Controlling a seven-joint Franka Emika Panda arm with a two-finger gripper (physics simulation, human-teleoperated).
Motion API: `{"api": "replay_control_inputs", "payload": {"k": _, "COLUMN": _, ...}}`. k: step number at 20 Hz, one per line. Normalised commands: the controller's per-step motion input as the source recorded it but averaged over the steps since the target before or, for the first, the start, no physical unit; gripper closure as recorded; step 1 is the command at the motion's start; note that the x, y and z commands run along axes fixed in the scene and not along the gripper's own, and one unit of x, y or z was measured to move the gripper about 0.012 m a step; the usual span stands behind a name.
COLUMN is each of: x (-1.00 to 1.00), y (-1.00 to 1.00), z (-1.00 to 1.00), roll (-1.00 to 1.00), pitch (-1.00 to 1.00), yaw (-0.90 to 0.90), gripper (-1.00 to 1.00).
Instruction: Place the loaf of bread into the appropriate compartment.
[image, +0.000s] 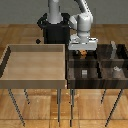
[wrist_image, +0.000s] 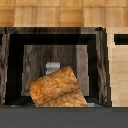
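The loaf of bread (image: 83, 51) is a tiny orange-brown lump hanging between the fingers of my gripper (image: 83, 53), which is shut on it. It hovers over a back-row cell of the dark compartment box (image: 97, 76), at the exterior view's right. In the wrist view the loaf of bread (wrist_image: 57, 88) fills the foreground, tilted, above a dark-walled compartment (wrist_image: 30, 65). A small grey-white object (wrist_image: 52, 67) lies on that compartment's floor, partly hidden by the loaf. My fingertips do not show in the wrist view.
A large light wooden tray (image: 35, 47) stands at the exterior view's left, touching the compartment box. Small grey-white objects (image: 84, 73) (image: 116, 69) sit in front-row cells. The robot's black base (image: 54, 31) stands behind both. Thin legs carry the trays.
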Motion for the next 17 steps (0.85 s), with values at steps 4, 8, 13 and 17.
{"api": "replay_control_inputs", "payload": {"k": 4, "x": 0.00, "y": 0.00, "z": 0.00, "roll": 0.00, "pitch": 0.00, "yaw": 0.00, "gripper": -1.00}}
{"api": "replay_control_inputs", "payload": {"k": 8, "x": 0.00, "y": 0.00, "z": 0.00, "roll": 0.00, "pitch": 0.00, "yaw": 0.00, "gripper": -1.00}}
{"api": "replay_control_inputs", "payload": {"k": 13, "x": 0.00, "y": 0.00, "z": 0.00, "roll": 0.00, "pitch": 0.00, "yaw": 0.00, "gripper": -1.00}}
{"api": "replay_control_inputs", "payload": {"k": 17, "x": 0.00, "y": 0.00, "z": 0.00, "roll": 0.00, "pitch": 0.00, "yaw": 0.00, "gripper": -1.00}}
